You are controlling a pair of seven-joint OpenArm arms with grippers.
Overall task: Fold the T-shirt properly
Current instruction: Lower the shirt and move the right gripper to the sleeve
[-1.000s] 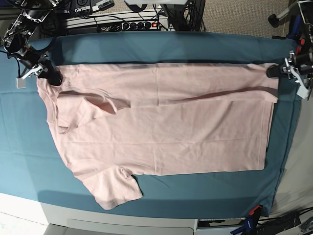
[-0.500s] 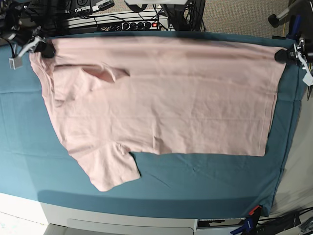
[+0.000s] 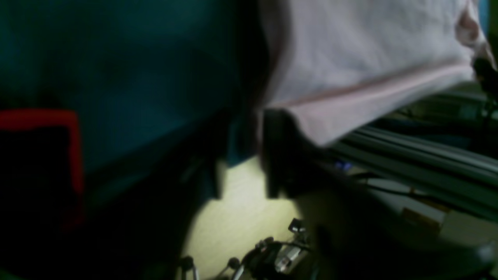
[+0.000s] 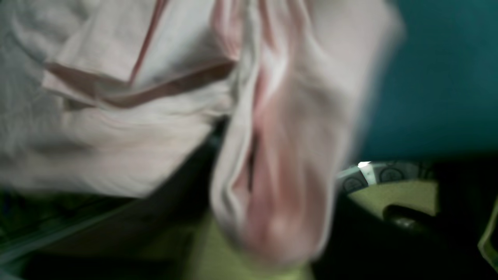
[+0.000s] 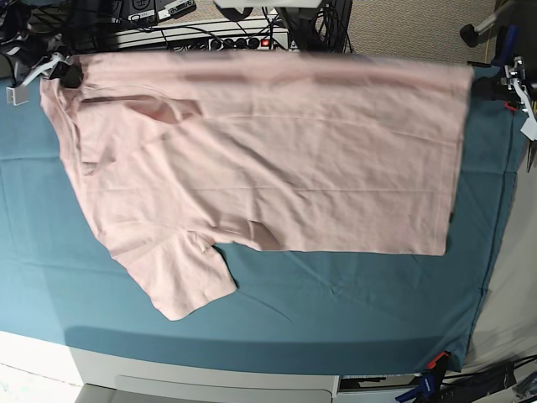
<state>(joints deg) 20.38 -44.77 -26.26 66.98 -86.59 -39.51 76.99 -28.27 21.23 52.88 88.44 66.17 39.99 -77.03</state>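
base view: the pink t-shirt (image 5: pixel 277 168) lies spread across the teal cloth (image 5: pixel 277 319), its top edge near the table's far side and a sleeve hanging toward the near left. the left claw (image 5: pixel 482 88) stands parted just beside the shirt's far right corner, while the right claw (image 5: pixel 70 77) is at the opposite corner, its grip unclear.

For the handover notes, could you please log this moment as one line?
left gripper: at shirt corner | right gripper: at opposite corner | shirt: spread, far edge near cloth edge
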